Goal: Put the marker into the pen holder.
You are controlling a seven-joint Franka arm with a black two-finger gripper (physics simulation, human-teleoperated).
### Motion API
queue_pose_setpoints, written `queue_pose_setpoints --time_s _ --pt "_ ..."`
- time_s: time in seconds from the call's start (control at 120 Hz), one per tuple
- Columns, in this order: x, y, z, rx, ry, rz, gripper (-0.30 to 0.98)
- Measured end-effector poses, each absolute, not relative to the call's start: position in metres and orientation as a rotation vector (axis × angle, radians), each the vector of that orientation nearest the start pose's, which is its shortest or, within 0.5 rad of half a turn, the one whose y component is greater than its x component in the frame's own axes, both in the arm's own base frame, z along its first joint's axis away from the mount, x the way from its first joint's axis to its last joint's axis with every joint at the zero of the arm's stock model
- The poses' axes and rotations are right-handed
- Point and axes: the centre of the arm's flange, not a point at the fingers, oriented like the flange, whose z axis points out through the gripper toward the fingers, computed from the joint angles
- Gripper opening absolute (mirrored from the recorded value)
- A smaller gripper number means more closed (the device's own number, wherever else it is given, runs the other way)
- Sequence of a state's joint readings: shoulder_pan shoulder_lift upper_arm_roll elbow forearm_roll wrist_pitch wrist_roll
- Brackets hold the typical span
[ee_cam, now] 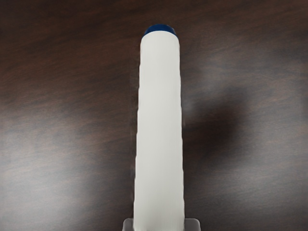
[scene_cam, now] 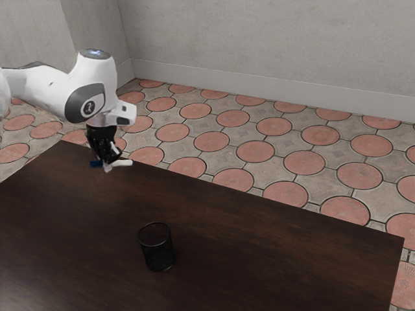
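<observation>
marker [scene_cam: 123, 163] in gripper [scene_cam: 109, 164], outside the upright pen holder [scene_cam: 158, 251]

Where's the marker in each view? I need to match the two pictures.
Exterior view: toward the exterior view's left, in the end effector; the marker lies crosswise, blue end toward the exterior view's left.
Wrist view: the marker runs large through the middle, away from the end effector, blue end farthest out.
Shared landmark: the dark wooden table, behind the marker in the wrist view.
</observation>
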State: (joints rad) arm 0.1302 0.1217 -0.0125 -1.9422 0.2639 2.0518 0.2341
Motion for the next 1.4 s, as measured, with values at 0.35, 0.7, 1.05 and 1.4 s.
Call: queue_pose_setpoints --time_s 0.35,0.7,1.05,1.4 --pt "0.607 -0.013 0.413 -2.868 0.397 0.524 -0.09" --pt "0.567 -0.064 0.404 -2.846 0.376 0.941 -0.08" --pt "0.540 -0.105 0.409 -2.812 0.422 1.074 -0.07" --pt "0.539 -0.109 0.387 -2.801 0.408 1.127 -0.07"
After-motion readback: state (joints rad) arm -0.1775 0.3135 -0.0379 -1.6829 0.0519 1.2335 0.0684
